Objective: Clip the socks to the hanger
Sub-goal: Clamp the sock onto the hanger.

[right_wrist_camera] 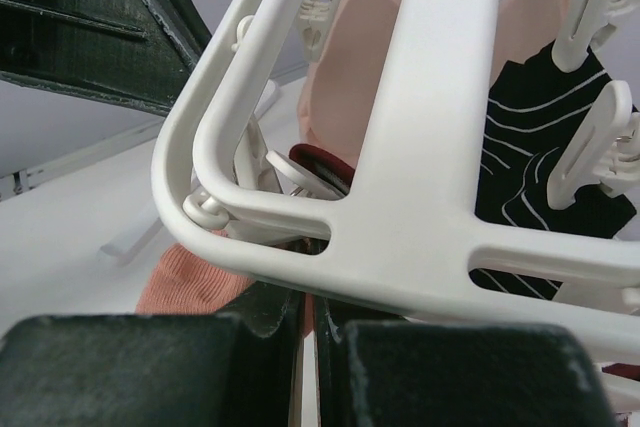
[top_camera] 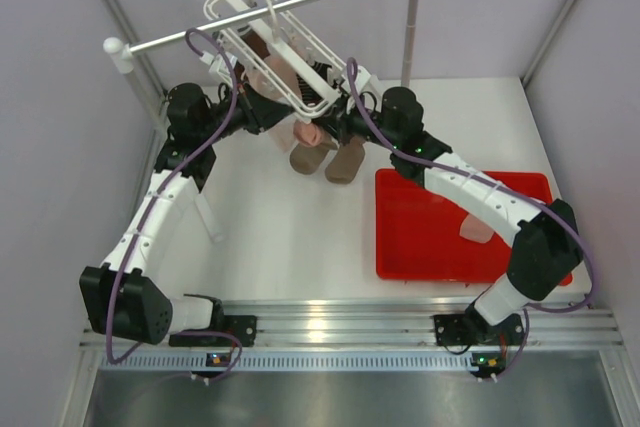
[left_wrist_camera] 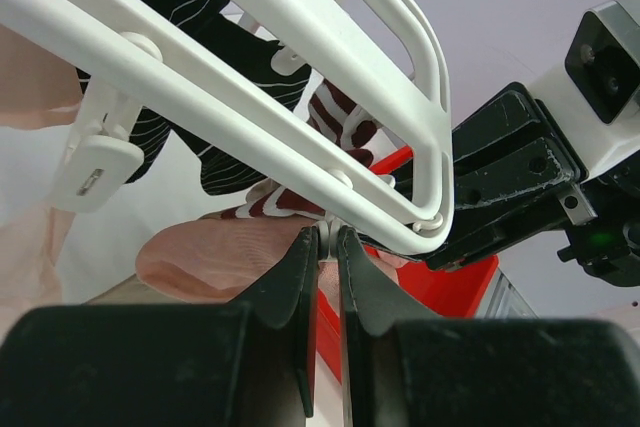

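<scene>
Left gripper [left_wrist_camera: 327, 247] pinched on a clip [left_wrist_camera: 329, 229] under the hanger [left_wrist_camera: 250, 87] corner | right gripper [right_wrist_camera: 305, 319] nearly closed, contents impossible to tell | pink sock [left_wrist_camera: 200, 259] just left of the tips | risk: releasing before cuff seats, dropping sock to surface [top_camera: 280, 237].

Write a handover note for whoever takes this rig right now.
Left gripper: nearly shut, apparently pinching a clip under the hanger corner.
Right gripper: nearly shut just below that same corner, seemingly on the pink sock at its striped cuff.
Done: the brown socks hang from the hanger.
Left: get this pink sock clipped, then the pale sock lying in the red tray.
</scene>
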Controlling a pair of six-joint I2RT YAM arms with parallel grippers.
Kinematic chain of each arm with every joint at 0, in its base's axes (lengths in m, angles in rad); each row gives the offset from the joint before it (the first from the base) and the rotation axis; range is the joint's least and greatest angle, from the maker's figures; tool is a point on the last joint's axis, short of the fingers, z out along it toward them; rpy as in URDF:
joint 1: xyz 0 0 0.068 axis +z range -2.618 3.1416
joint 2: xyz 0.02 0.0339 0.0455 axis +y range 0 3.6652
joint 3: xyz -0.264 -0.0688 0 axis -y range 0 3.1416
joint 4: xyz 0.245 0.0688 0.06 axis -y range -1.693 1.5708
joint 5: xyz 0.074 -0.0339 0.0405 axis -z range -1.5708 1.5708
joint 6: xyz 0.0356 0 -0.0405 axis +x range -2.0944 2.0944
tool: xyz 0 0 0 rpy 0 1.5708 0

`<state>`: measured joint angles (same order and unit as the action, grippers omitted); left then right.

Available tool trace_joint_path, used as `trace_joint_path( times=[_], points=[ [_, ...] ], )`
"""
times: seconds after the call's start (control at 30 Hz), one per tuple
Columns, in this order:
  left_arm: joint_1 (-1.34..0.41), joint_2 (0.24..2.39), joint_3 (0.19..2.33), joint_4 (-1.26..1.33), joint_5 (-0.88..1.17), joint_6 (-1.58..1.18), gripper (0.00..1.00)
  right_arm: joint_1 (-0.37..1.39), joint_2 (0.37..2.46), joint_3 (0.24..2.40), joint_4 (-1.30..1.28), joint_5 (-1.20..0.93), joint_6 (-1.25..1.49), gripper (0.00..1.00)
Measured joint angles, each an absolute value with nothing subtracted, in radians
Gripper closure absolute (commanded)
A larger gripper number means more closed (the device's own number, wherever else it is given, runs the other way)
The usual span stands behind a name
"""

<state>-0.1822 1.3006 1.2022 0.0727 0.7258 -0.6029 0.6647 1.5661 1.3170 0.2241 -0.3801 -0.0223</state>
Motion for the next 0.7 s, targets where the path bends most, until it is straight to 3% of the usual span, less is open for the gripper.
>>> trace_joint_path(
  times=[0.3,0.5,0.7],
  points=[
    [-0.180,1.301,1.203,0.067,0.720,-0.602,0.85,0.665,1.571,1.318,0.235,-0.379,0.031,1.00],
    [-0.180,1.301,1.208,0.040,0.717,-0.588,0.61,0.664,1.571,1.318,0.239,-0.377,0.053,1.00],
    [-0.185,1.301,1.208,-0.046,0.729,-0.578,0.53,0.665,1.571,1.320,0.248,-0.375,0.054,1.00]
  ],
)
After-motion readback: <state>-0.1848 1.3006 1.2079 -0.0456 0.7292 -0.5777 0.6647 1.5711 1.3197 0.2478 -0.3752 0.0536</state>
